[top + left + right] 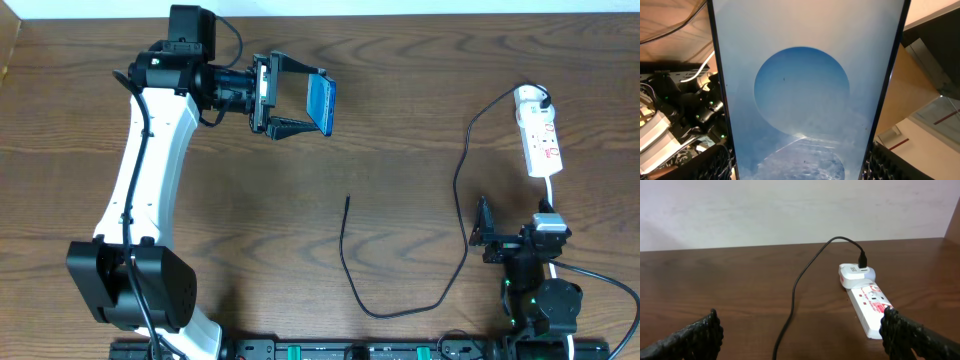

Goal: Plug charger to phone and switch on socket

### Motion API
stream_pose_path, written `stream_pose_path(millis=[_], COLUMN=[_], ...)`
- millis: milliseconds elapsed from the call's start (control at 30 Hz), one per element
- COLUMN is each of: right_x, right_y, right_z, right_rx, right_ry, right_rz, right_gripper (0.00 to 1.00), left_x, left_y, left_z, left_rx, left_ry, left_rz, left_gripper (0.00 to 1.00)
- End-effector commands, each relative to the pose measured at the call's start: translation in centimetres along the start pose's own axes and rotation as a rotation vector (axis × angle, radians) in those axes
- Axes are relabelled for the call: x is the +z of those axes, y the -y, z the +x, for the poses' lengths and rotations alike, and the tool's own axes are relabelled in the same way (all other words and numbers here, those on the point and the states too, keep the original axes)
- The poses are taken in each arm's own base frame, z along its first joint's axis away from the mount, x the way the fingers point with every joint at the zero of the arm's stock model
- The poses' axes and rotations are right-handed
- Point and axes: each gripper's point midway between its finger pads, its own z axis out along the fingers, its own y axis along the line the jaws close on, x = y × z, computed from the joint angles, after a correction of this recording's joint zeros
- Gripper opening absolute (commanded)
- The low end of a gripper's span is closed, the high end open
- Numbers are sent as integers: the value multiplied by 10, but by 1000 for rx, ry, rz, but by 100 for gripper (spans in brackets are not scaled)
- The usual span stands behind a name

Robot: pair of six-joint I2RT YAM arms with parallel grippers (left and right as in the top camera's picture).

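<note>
My left gripper [300, 104] is shut on the phone [321, 104] and holds it above the table at the back, screen on edge in the overhead view. The blue screen with its darker oval fills the left wrist view [802, 90]. The charger cable [460, 190] runs from the socket [540, 140] at the far right, loops down the table, and ends in a free tip [347, 199] at the middle. My right gripper [510, 240] is open, low at the front right, facing the socket [867, 305] and the cable [795, 287].
A white adapter [852, 274] sits at the socket's far end with the black plug in it. A pale wall stands behind the table in the right wrist view. Wires and equipment show behind the phone in the left wrist view [675, 115].
</note>
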Motion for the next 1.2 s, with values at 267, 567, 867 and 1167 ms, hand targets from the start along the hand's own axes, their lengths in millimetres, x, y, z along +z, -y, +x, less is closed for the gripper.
stream_pose_path(millis=[267, 567, 867, 1167], right_x=[0, 0, 0, 0], right_y=[-5, -5, -5, -5], right_z=[1, 1, 1, 1], right_rx=[-10, -10, -10, -10], right_ry=[-3, -3, -3, -3], right_rz=[-22, -22, -22, -22], right_gripper=[99, 99, 99, 99], left_x=[-6, -6, -6, -6], left_y=[3, 3, 3, 3], left_z=[14, 15, 15, 14], left_rx=[27, 27, 28, 27], left_ry=[-10, -10, -10, -10], left_rz=[17, 17, 17, 17], left_gripper=[7, 7, 7, 7])
